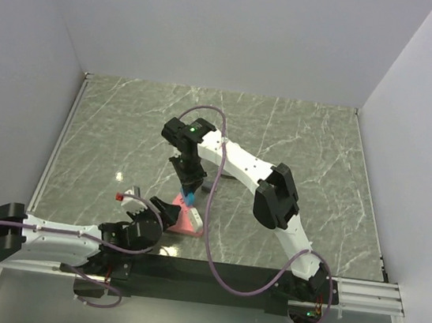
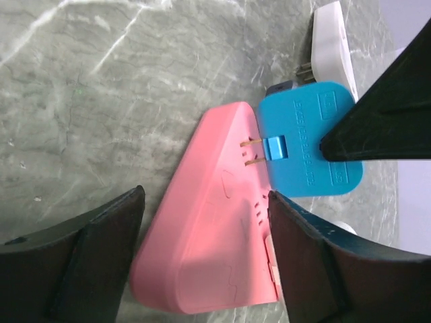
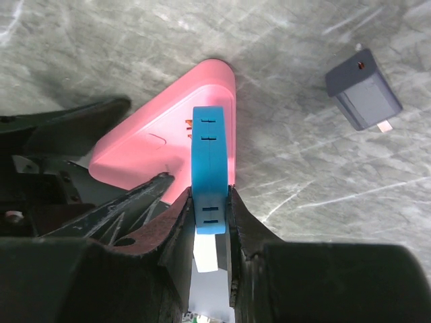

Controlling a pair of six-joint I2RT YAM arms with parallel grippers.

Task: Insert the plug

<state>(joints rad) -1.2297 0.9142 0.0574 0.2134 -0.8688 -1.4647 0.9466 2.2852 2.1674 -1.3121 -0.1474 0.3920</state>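
A pink triangular socket block (image 2: pixel 209 256) lies on the marble table, also seen from above (image 1: pixel 180 217) and in the right wrist view (image 3: pixel 155 145). My right gripper (image 3: pixel 210 194) is shut on a blue plug (image 3: pixel 209 155) and holds it against the block's edge. The plug's metal prongs (image 2: pixel 252 151) reach into the block's slots and still show partly. The blue plug (image 2: pixel 306 145) sits just beyond the block. My left gripper (image 2: pixel 205 202) is open and straddles the block. Its right finger (image 2: pixel 310 262) touches the block's side, and the left finger (image 2: pixel 81 262) stands apart from it.
A white plug (image 2: pixel 331 50) lies just behind the blue one. A small grey adapter (image 3: pixel 363 89) with a red spot lies on the table apart from the block, near the middle in the top view (image 1: pixel 126 196). White walls enclose the table on three sides.
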